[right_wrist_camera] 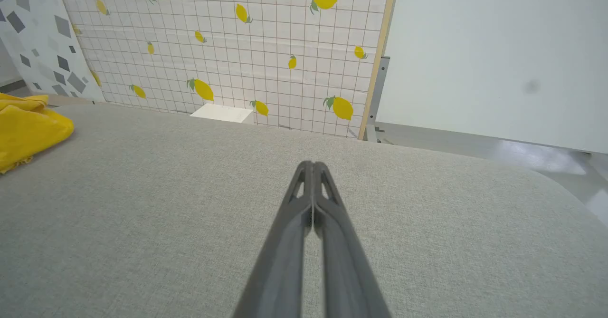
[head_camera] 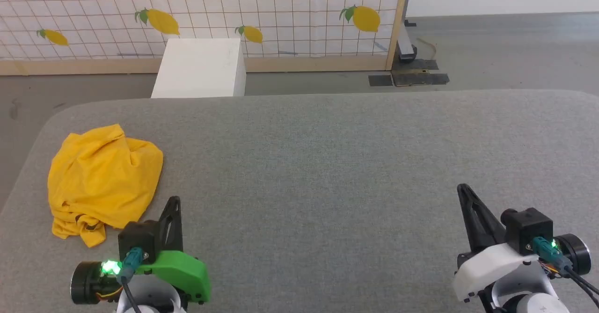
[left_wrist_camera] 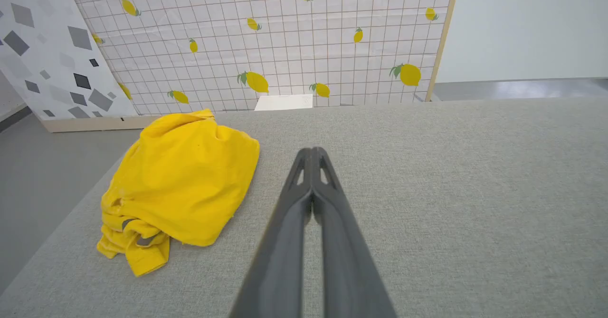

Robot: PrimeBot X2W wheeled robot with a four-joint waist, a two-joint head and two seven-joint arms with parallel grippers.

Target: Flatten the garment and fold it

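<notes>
On the left part of the grey pad (head_camera: pixel 327 154), near its rounded left edge: the garment (head_camera: pixel 100 177), heaped and crumpled, not spread flat. Folded over on itself, with a bunched hem and short dark loops at the end nearest the robot (clearest from the left wrist).

Just right of that heap and nearer the robot: the left gripper (head_camera: pixel 174 201), close to the cloth but apart from it. Fingers pressed together tip to tip, with nothing between them. Angled forward over the pad and leaning slightly rightward in the head view, with a green shell, a black camera block and a lit green light behind the fingers. Seen from its own wrist, aimed across the pad with the garment off to the left of the fingers.

Past the pad's far edge, a little right of that gripper: a white box (head_camera: pixel 201 67) on the floor, set against a gridded screen (head_camera: pixel 290 27) printed with lemons.

At the lower right, well apart from the garment: the right gripper (head_camera: pixel 462 189). Fingers likewise closed tip to tip and empty. White shell, black camera block, fingers leaning slightly leftward in the head view. Pointed out over the bare grey fabric toward the screen's wooden end post.
</notes>
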